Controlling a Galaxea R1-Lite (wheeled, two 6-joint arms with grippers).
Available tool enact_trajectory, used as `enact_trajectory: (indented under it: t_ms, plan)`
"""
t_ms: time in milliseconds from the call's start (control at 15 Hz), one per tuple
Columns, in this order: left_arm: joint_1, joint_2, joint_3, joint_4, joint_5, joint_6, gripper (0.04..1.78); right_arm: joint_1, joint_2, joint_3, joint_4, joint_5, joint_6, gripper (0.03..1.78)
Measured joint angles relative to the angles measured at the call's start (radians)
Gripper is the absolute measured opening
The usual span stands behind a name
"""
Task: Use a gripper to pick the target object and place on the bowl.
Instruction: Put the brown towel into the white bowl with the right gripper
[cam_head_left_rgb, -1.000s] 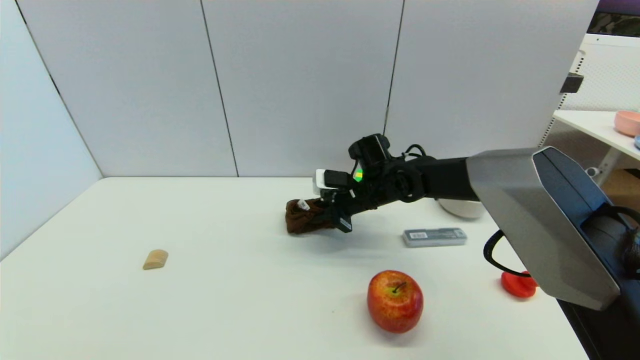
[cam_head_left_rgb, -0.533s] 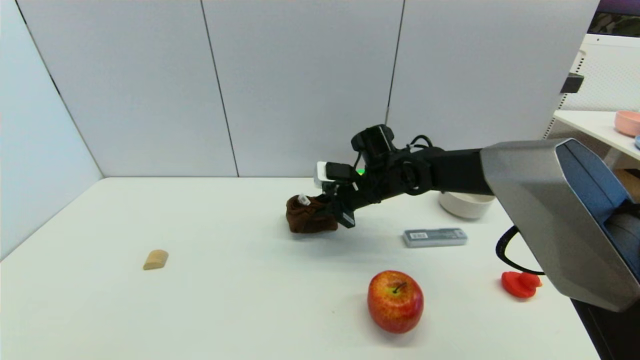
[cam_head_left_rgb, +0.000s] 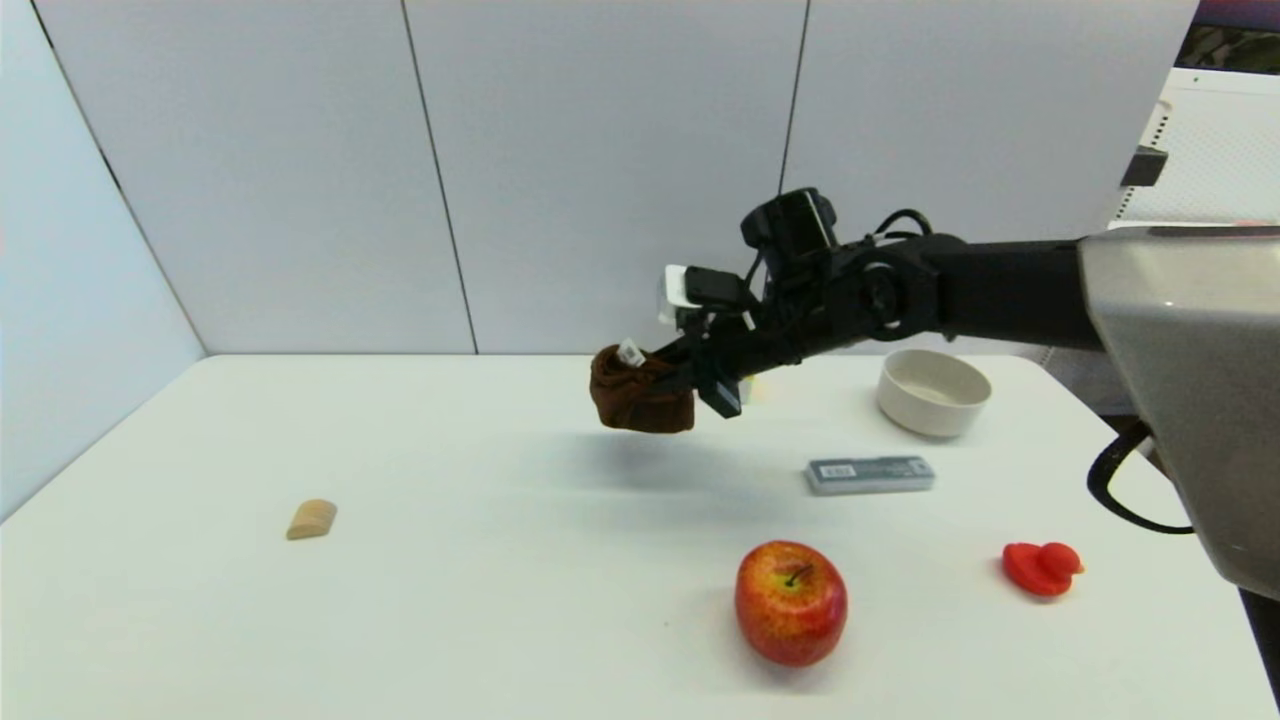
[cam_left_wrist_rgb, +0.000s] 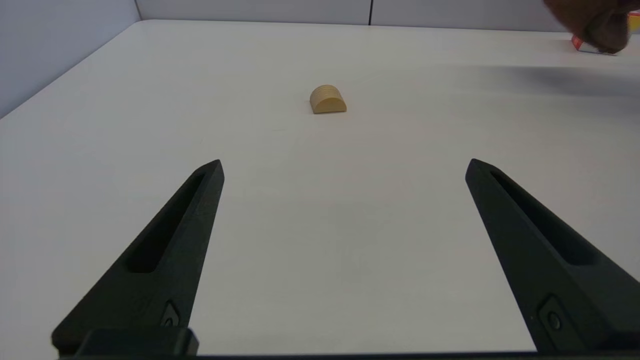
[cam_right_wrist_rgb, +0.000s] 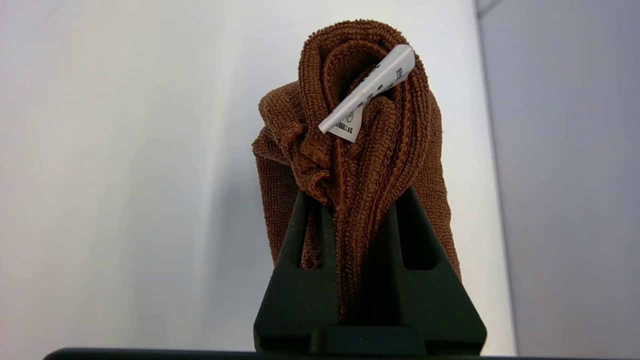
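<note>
Pinching the brown cloth bundle (cam_right_wrist_rgb: 350, 165) aloft, the right pincer (cam_head_left_rgb: 690, 385) hides its clenched fingers (cam_right_wrist_rgb: 300, 235) from the head view.

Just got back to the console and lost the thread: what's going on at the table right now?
The right gripper is shut on the brown cloth bundle and holds it in the air above the white table, its shadow below. The off-white bowl sits empty, farther to the robot's right, so the placing is not yet done. The left gripper is open and idle over the table's left part, facing a small wooden block. A red apple, a grey case and a red toy lie untouched.
</note>
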Motion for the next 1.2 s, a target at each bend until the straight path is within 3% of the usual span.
enact_trajectory:
  t_ms: [267, 667, 1000, 1200]
  plan:
    - [0.000, 0.000, 0.000, 0.000, 0.000, 0.000, 1.71, -0.064, -0.071, 0.000, 0.013, 0.002, 0.012, 0.27]
    - [0.000, 0.000, 0.000, 0.000, 0.000, 0.000, 1.71, -0.258, -0.154, -0.002, 0.004, 0.005, 0.092, 0.27]
    - [0.000, 0.000, 0.000, 0.000, 0.000, 0.000, 1.71, -0.448, -0.159, -0.001, 0.011, 0.009, 0.110, 0.27]
    - [0.000, 0.000, 0.000, 0.000, 0.000, 0.000, 1.71, -0.531, -0.149, 0.003, 0.030, 0.008, 0.138, 0.27]
